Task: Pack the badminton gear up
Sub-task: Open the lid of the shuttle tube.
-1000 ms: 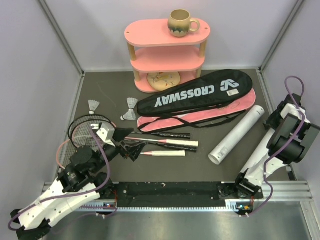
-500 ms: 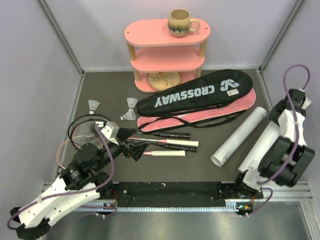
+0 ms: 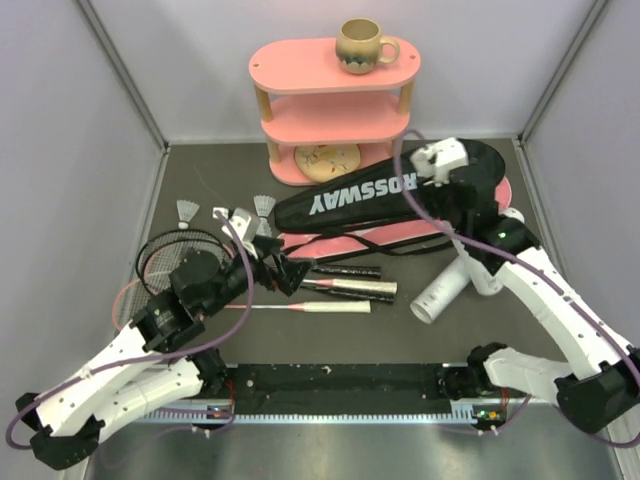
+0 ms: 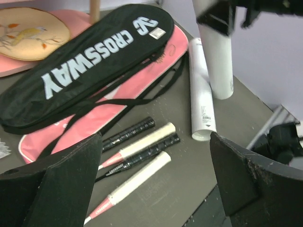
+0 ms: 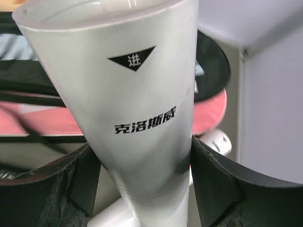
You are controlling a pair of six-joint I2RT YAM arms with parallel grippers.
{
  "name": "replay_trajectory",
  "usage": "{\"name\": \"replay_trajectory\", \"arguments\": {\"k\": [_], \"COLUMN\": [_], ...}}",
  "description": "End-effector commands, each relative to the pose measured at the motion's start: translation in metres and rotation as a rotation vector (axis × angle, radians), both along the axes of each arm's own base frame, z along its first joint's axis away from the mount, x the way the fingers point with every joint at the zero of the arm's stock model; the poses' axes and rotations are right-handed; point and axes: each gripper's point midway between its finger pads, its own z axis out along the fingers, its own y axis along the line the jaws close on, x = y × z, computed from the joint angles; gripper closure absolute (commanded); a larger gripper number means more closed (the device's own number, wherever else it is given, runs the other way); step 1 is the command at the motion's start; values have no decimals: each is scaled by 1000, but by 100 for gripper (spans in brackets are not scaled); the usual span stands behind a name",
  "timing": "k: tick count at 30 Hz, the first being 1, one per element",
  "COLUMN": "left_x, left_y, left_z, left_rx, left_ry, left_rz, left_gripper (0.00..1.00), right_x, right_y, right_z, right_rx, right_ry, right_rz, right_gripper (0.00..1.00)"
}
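Note:
My right gripper (image 3: 478, 232) is shut on a white tube (image 5: 137, 109) and holds it upright, with its lower end (image 3: 487, 278) by the table. The held tube also shows in the left wrist view (image 4: 215, 56). A second white tube (image 3: 450, 285) lies beside it. The black CROSSWAY bag (image 3: 350, 195) lies on the pink bag (image 3: 400, 237). Several racket handles (image 3: 340, 290) lie in the middle, and the racket heads (image 3: 165, 262) are at the left. My left gripper (image 3: 283, 270) is open and empty above the handles (image 4: 137, 146). Two shuttlecocks (image 3: 187, 213) (image 3: 263, 207) stand at the left.
The pink three-tier shelf (image 3: 335, 110) stands at the back with a beige mug (image 3: 360, 45) on top and a round painted plate (image 3: 328, 158) on its lowest tier. Grey walls close in the left, back and right. A metal rail (image 3: 340, 385) runs along the front.
My right arm has swung from the right wall to over the bags and now holds a white tube upright. My left gripper has moved only slightly, mostly toward the back, over the handles.

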Motion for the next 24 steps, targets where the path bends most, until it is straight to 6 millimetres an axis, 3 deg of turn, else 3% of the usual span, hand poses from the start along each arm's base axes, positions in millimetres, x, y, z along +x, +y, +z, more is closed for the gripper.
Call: {"name": "replay_trajectory", "arguments": {"k": [1, 2, 3, 6, 7, 9, 11, 12, 14, 15, 16, 18, 19, 24], "left_x": [14, 16, 22, 23, 19, 30, 23, 26, 19, 17, 17, 13, 15, -5], "left_y": [13, 16, 23, 17, 12, 14, 6, 6, -1, -3, -6, -10, -14, -36], "left_z": [40, 47, 53, 58, 56, 50, 47, 48, 47, 52, 50, 52, 48, 40], "left_rx": [-86, -110, -128, -174, -196, -220, -265, -288, -303, -310, -304, -297, -292, -309], "left_ry": [-14, -25, -30, 1, 41, 86, 135, 122, 141, 115, 122, 137, 158, 267], "left_rz": [72, 79, 105, 38, -9, 0, -85, -105, -182, -212, -229, -270, -287, -497], "left_gripper": [2, 2, 2, 12, 17, 20, 26, 28, 35, 37, 38, 41, 42, 56], "right_x": [-14, -23, -28, -48, -53, -70, -86, -96, -115, -124, -131, -144, -148, -153], "right_y": [58, 81, 92, 125, 131, 149, 160, 164, 175, 175, 179, 179, 178, 181], "right_z": [60, 54, 48, 28, 20, 15, -1, -1, -21, -17, -30, -28, -38, -37], "right_rx": [-133, -134, -130, -83, -75, -42, -27, -2, 26, 37, 35, 56, 52, 70], "right_ry": [-162, -151, -136, -82, -64, -53, -20, -21, 28, 0, -1, -45, -37, -92], "right_rz": [222, 305, 337, 449, 470, 550, 627, 670, 782, 821, 858, 916, 932, 975], "right_gripper": [65, 65, 65, 66, 66, 67, 67, 67, 67, 67, 67, 67, 67, 67]}}
